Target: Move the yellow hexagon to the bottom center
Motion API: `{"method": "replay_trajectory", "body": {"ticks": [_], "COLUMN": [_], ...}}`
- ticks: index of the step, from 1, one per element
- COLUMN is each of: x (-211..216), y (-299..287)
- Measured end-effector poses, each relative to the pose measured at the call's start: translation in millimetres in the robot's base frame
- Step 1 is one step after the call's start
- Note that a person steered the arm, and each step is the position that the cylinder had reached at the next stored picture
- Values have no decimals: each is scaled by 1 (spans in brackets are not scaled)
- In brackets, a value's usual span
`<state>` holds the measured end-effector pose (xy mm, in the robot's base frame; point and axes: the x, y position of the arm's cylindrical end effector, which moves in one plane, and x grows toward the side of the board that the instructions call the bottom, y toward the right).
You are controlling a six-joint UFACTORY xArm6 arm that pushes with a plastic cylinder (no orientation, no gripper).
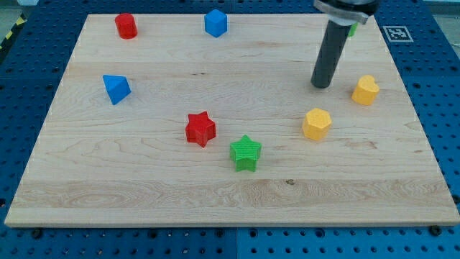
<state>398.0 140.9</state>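
Eight blocks we count: they all sit on our wooden bench [86, 180].
Yellow hexagon [317, 123]: it sits right of the middle of the bench, a bit toward the view's bottom. Nothing touches it.
Other yellow block [366, 90]: it sits up and to the view's right of the hexagon, near it but apart. Its shape is a heart.
My tip [320, 85]: it rests on the bench just above the yellow hexagon, toward the view's top, with a small gap. The other yellow block is near it on the view's right.
Pincer: we have none, only a dark rod, so we cannot tell about open or closed.
Green star [246, 152]: it sits left of the hexagon, lower in the view.
Red star [200, 129]: it sits just up and left of the green star, close but apart.
Blue triangle block [116, 88]: it sits on the view's left side.
Red block [126, 25]: it sits near the top left.
Blue block [215, 22]: it sits near the top middle.
Green bit [353, 29]: it peeks out behind the rod at the top, mostly hidden.
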Motion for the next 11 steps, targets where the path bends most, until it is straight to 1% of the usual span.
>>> {"method": "replay_trajectory", "body": {"ticks": [1,4,7,8,9,10,11], "x": [22,28,80,80,80,89,106], "y": [-20,-22,-27,0,44,49,29]}}
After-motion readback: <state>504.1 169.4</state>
